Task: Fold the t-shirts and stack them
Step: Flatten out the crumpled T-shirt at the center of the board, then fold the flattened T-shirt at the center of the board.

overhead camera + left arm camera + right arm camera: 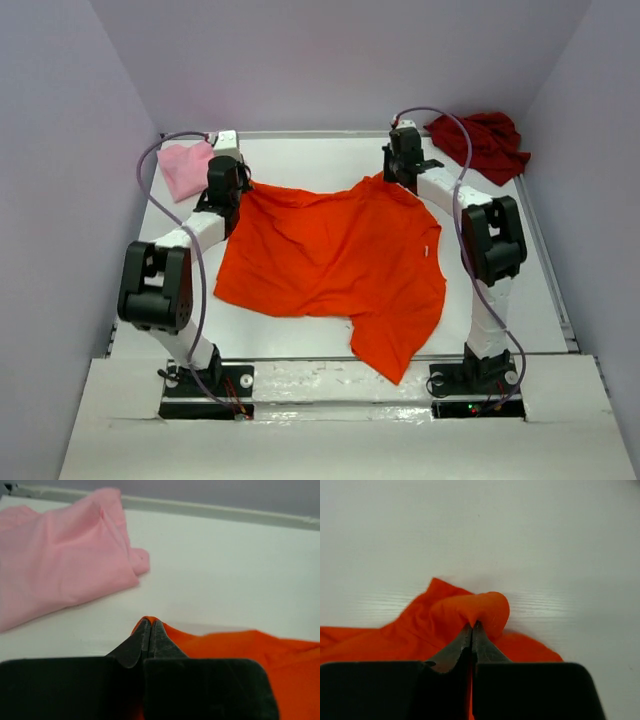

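Observation:
A bright orange t-shirt (335, 260) lies spread over the middle of the table, one part trailing toward the near edge. My left gripper (240, 183) is shut on its far left corner; in the left wrist view an orange tip (148, 620) pokes out past the closed gripper (150, 625). My right gripper (397, 172) is shut on the shirt's far right corner, where a bunched orange fold (487, 611) sits just beyond the closed gripper (472, 626). The light pink t-shirt (186, 167) lies crumpled at the far left corner, the dark red t-shirt (485, 145) at the far right.
The white table (330, 155) is ringed by pale walls, with a raised rim (225, 512) along its far edge. The pink t-shirt (60, 560) lies close to the left of my left gripper. Both arm bases stand at the near edge.

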